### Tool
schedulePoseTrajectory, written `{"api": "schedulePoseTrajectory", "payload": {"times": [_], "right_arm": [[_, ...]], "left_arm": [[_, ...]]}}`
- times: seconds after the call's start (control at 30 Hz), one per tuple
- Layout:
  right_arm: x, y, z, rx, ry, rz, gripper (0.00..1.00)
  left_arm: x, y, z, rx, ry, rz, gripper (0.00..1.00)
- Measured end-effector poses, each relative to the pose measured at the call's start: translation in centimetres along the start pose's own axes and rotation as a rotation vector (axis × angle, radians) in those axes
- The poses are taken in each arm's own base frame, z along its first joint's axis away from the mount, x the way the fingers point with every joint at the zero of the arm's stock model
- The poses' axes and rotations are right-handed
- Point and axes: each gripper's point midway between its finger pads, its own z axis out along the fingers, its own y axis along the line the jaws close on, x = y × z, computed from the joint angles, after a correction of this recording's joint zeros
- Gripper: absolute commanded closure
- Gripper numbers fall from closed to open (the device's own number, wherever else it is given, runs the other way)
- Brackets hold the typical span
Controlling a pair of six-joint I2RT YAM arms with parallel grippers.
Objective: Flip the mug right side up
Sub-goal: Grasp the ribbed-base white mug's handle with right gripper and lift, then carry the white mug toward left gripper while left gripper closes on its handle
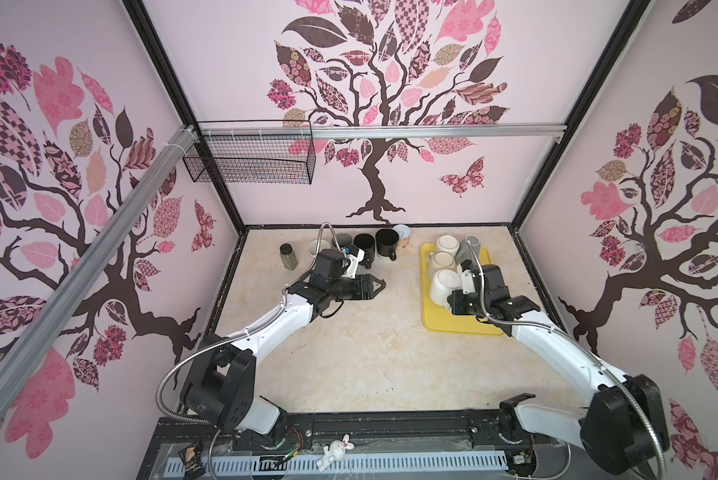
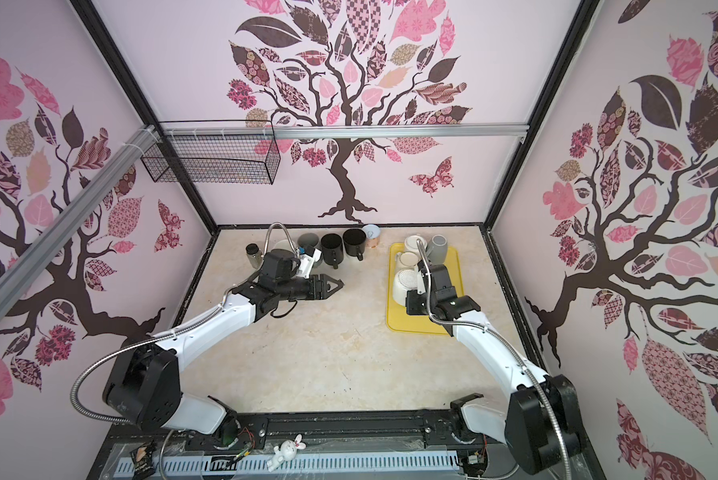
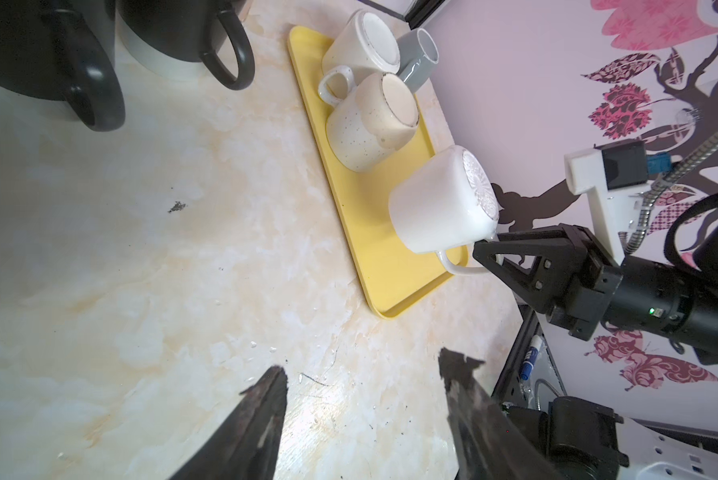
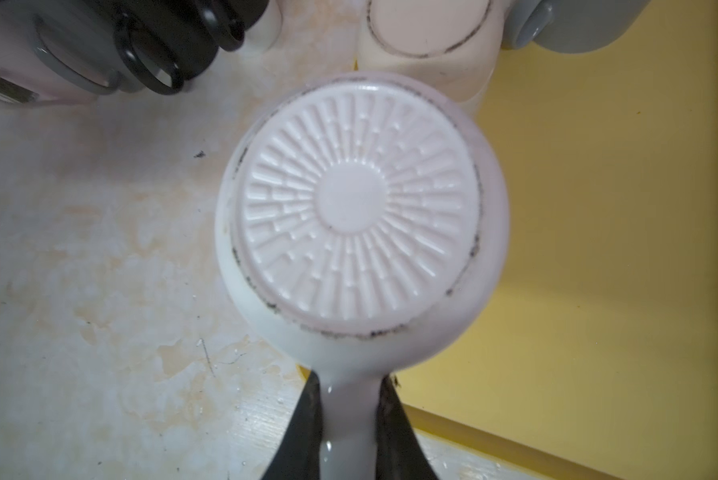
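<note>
While the white mug (image 4: 357,216) sits bottom-up at the tray's inner long edge, toward its near end, the right gripper (image 4: 349,386) has it by the handle: jaws pressed together on that thin white loop, a black finger on either side. The handle sticks straight out at the right arm, so the mug lies dead ahead of the gripper, axis upright, base to the ceiling. Whether the rim touches the yellow tray (image 1: 444,322) or hangs just clear, I can't tell.

My read: the flip turns on rolling about that handle line, and the right arm is the one placed for it. The left gripper (image 1: 380,284) hangs over bare tabletop near the middle, jaws spread, empty, well apart from the mug.

The mug is glossy ceramic with rounded shoulders and a ribbed sunburst moulded into the base, ringed with grime. The tray is smooth, with a low lip. Farther along it are speckled cream mugs (image 3: 370,120), also bottom-up, and a grey mug (image 3: 417,54). Black mugs (image 1: 386,243) line the tabletop's far edge.
</note>
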Motion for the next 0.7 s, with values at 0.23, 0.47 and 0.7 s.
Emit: {"api": "schedulePoseTrajectory", "payload": {"times": [0.23,0.47,0.7], "right_arm": [[-1.7,3.3,-0.8,-0.215,-0.12,0.182,1.0],[-5.3,7.3,-2.8,-0.481,-0.216,0.358,1.0],[-9.0,10.6,-6.2,-0.738,-0.3,0.462,1.0]], "left_arm": [[-0.3,-1.2,-1.1,0.099,-0.074,-0.086,0.28],[-1.5,-4.1,-1.3,0.253,-0.104,-0.178,0.29],[-1.9,-7.0,0.2,0.414,-0.077,-0.295,0.38]]}}
